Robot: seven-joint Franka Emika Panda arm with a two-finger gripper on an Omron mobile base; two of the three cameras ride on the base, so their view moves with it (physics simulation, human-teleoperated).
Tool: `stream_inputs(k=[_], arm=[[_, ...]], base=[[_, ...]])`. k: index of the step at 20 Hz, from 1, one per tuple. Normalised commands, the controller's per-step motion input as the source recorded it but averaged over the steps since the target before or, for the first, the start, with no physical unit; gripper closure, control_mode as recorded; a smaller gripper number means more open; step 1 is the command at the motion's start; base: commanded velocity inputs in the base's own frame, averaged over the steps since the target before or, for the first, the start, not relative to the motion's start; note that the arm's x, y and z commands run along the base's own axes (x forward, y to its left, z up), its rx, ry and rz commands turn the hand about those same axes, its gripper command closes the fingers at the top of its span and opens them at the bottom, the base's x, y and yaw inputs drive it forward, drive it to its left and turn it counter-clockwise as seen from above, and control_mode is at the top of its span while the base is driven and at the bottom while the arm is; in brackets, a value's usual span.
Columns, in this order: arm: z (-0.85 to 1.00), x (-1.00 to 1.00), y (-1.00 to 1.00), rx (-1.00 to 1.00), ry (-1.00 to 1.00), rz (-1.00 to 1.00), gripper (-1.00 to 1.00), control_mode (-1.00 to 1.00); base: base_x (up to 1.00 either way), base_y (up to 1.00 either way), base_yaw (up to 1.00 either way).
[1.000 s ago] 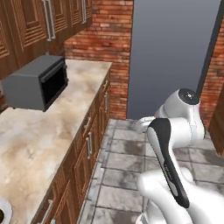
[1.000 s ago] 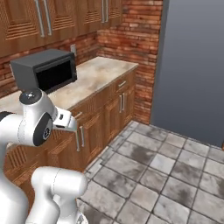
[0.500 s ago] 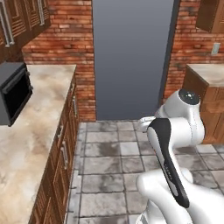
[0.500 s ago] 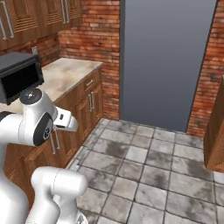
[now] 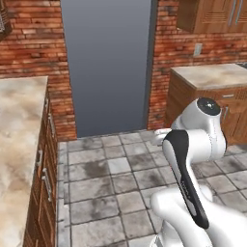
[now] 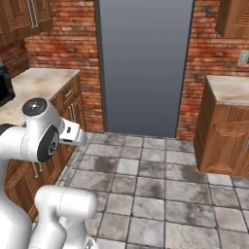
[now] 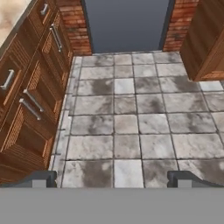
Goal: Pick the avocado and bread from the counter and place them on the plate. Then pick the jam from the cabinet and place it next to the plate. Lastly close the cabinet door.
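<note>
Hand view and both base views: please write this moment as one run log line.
phase: base facing grey door | gripper: open, empty, over tiled floor | counter: at left | plate, avocado, bread: unseen

Beige stone counter (image 5: 19,144) over brown cupboards, a black microwave on it at the left edge, grey tiled floor (image 5: 116,193)

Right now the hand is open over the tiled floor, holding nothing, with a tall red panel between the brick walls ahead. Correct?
Not quite: the panel is grey, not red, as the right base view shows. The rest holds: in the hand view the hand is open and empty over the tiled floor, and brick walls flank the panel.
</note>
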Motion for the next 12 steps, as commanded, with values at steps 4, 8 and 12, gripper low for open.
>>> stream_inputs(k=[4, 8, 12], arm=[[0.0, 0.0, 0.0, 0.0, 0.0, 0.0, -1.0, 1.0], [0.0, 0.0, 0.0, 0.0, 0.0, 0.0, -1.0, 1.0], [0.0, 0.0, 0.0, 0.0, 0.0, 0.0, -1.0, 1.0]], base=[[0.08, 0.0, -0.32], [0.13, 0.0, -0.28], [0.21, 0.0, -0.27]])
